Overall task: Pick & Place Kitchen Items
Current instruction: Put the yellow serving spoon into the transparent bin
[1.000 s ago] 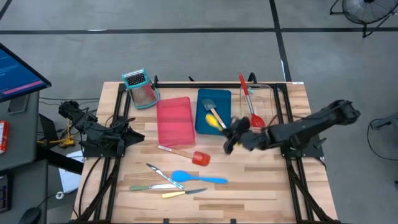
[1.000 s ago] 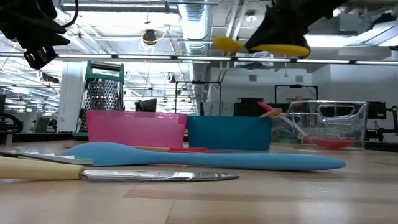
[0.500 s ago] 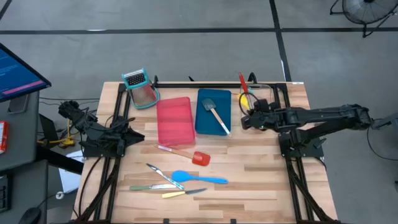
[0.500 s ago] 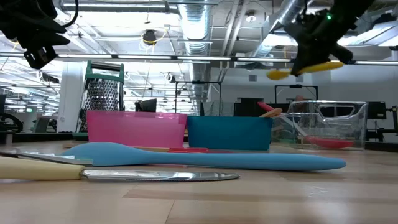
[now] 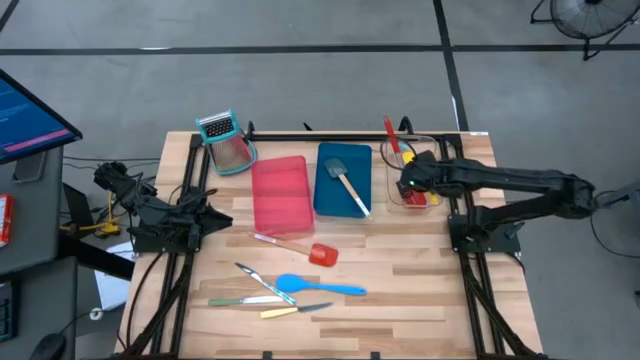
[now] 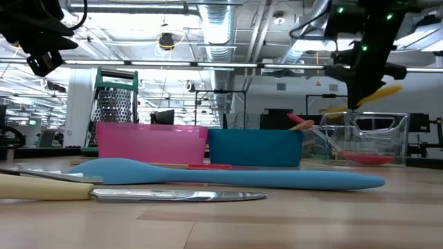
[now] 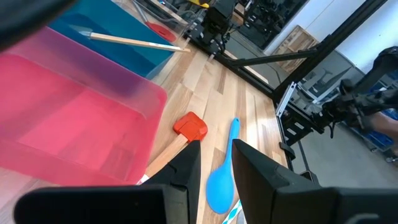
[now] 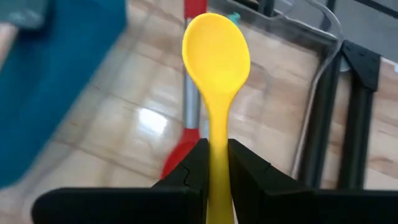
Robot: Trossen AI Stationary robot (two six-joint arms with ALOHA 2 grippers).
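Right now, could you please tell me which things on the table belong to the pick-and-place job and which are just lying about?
Job items:
- yellow spoon, held in the right tool
- long red spoon, in the clear tray
- grey spatula, in the blue tray
- red spatula
- blue spoon
- pastel-handled knives

Lying about:
- pink tray
- teal-framed grater

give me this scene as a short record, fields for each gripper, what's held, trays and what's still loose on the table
right gripper: shut on yellow spoon, above clear tray
left gripper: over the table's left part, holds nothing
clear tray: long red spoon inside
blue tray: grey spatula inside
pink tray: nothing visible inside
loose on table: red spatula, blue spoon, knives
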